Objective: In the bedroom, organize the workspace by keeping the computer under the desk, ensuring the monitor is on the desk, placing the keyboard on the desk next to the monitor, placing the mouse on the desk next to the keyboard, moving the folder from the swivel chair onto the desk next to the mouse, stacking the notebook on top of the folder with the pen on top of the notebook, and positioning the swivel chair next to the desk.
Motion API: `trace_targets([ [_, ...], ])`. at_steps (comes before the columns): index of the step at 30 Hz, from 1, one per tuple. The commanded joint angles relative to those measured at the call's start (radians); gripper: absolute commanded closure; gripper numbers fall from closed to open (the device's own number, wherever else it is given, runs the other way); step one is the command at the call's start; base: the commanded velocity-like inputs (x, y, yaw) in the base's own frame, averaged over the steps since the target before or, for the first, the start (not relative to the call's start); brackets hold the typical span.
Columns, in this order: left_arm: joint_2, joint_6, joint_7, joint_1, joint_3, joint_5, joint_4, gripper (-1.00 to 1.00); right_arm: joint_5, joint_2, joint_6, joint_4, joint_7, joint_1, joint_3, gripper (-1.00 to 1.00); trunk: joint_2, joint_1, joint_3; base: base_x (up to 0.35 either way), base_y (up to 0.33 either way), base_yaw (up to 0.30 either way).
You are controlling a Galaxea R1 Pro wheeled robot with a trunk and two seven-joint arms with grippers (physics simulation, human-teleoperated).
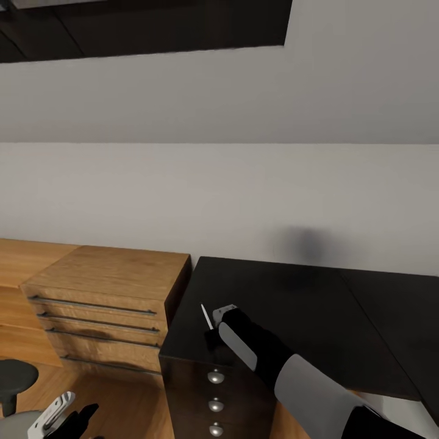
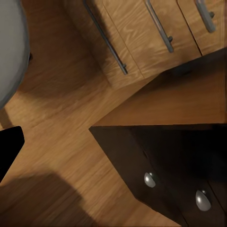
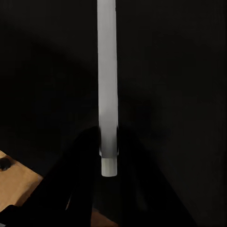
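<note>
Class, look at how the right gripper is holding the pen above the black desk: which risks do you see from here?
1. The right gripper pinches the pen near one end, so it might pivot or slip out.
2. It hangs near the desk corner; dropped, it may roll to the floor beside the wooden drawer unit.

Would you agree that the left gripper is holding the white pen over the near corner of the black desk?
Not quite: the right gripper holds the white pen over that corner of the black desk, as the head and right wrist views show.
</note>
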Motion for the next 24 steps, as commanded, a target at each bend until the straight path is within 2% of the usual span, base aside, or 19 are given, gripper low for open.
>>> trace_targets([
  [1,0.000,0.002,0.008,0.000,-0.001,0.011,-0.002,-1.00,-0.012,0.000,0.002,-0.030,-0.010,-0.001,0.001,1.00,0.007,-0.004,0.002,0.000,0.000,-0.155],
  [4,0.000,0.002,0.007,0.000,-0.002,0.011,-0.002,-1.00,-0.013,0.000,0.021,-0.080,-0.011,0.000,-0.003,1.00,0.028,-0.015,0.012,0.000,0.000,-0.205],
  [5,-0.001,0.002,0.009,0.000,-0.002,0.010,0.001,-1.00,-0.015,-0.018,0.073,-0.129,-0.011,0.001,-0.010,1.00,0.035,-0.019,0.015,0.000,0.000,-0.262],
  [6,-0.001,0.001,0.009,0.000,-0.003,0.009,0.001,-1.00,-0.015,-0.031,0.094,-0.148,-0.011,0.001,-0.013,1.00,0.042,-0.023,0.018,0.000,0.000,-0.269],
  [7,-0.002,-0.002,0.012,0.000,-0.003,0.006,0.004,-1.00,-0.015,-0.061,0.130,-0.193,-0.011,0.002,-0.027,1.00,0.049,-0.027,0.021,0.000,0.000,-0.280],
  [9,-0.004,-0.006,0.015,0.000,-0.003,0.004,0.007,-1.00,-0.015,-0.088,0.157,-0.232,-0.010,0.002,-0.042,1.00,0.063,-0.035,0.027,0.000,0.000,-0.285],
  [10,-0.007,-0.012,0.016,0.000,-0.003,0.001,0.013,-1.00,-0.015,-0.111,0.174,-0.267,-0.011,0.002,-0.063,1.00,0.070,-0.038,0.030,0.000,0.000,-0.291],
  [12,-0.011,-0.015,0.017,0.000,-0.003,-0.001,0.018,-1.00,-0.015,-0.130,0.186,-0.294,-0.011,0.003,-0.084,1.00,0.084,-0.046,0.037,0.000,0.000,-0.293],
  [13,-0.015,-0.020,0.019,0.000,-0.003,-0.004,0.035,-1.00,-0.014,-0.153,0.211,-0.330,-0.011,0.003,-0.114,1.00,0.091,-0.050,0.040,0.000,0.000,-0.297],
  [18,-0.017,-0.022,0.020,0.000,-0.003,-0.006,0.045,-1.00,-0.014,-0.164,0.212,-0.347,-0.012,0.003,-0.127,1.00,0.126,-0.069,0.056,0.000,0.000,-0.297],
  [20,-0.020,-0.023,0.020,0.003,-0.003,-0.006,0.047,-1.00,-0.015,-0.180,0.212,-0.362,-0.011,0.003,-0.136,1.00,0.140,-0.077,0.062,0.000,0.000,-0.296],
  [24,-0.047,-0.025,0.020,0.038,0.001,-0.006,0.047,-1.00,-0.021,-0.224,0.212,-0.440,-0.010,0.008,-0.166,1.00,0.168,-0.092,0.074,0.000,0.000,-0.293],
])
